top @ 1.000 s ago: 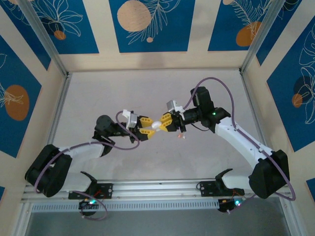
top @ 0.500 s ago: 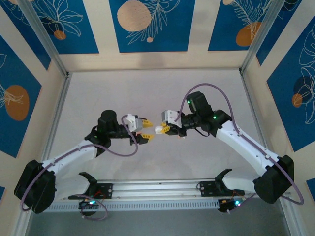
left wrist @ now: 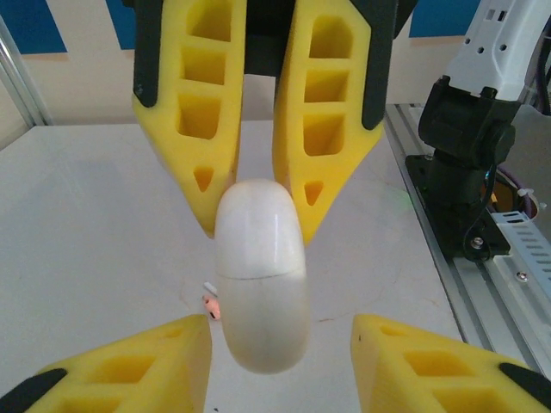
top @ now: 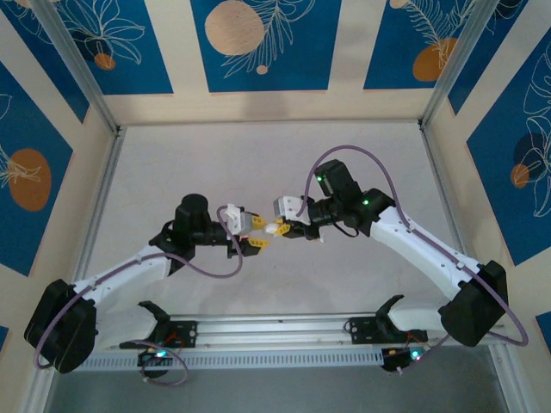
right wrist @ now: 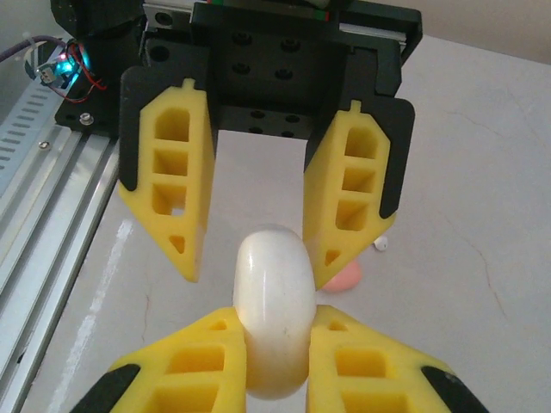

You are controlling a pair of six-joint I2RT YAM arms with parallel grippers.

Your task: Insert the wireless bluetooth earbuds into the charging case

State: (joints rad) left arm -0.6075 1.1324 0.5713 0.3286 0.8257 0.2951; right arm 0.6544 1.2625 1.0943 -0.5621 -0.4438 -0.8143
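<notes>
My right gripper point(right wrist: 275, 323) is shut on a white rounded puck point(right wrist: 274, 301) with a seam round it, held above the table's middle point(top: 272, 227). Facing it, my left gripper point(left wrist: 280, 327) is open; its yellow fingers point(left wrist: 155, 361) flank the puck's point(left wrist: 258, 284) free end with a gap on each side. The two grippers meet tip to tip, left point(top: 257, 232) and right point(top: 281, 229). On the table beyond lies the salmon-pink charging case point(right wrist: 346, 277), half hidden behind a finger, also small point(left wrist: 211, 307) past the puck. A tiny white earbud point(right wrist: 381, 244) lies beside it.
The grey table point(top: 258, 163) is walled in by blue-and-cream panels. An aluminium rail point(top: 275, 325) with the arm bases runs along the near edge. The right arm's base point(left wrist: 465, 129) and the rail point(left wrist: 508, 258) lie close on the right in the left wrist view.
Both grippers have come down a little, and the meeting point of the grippers has drifted slightly toward the near edge. The puck stays in the right gripper.
</notes>
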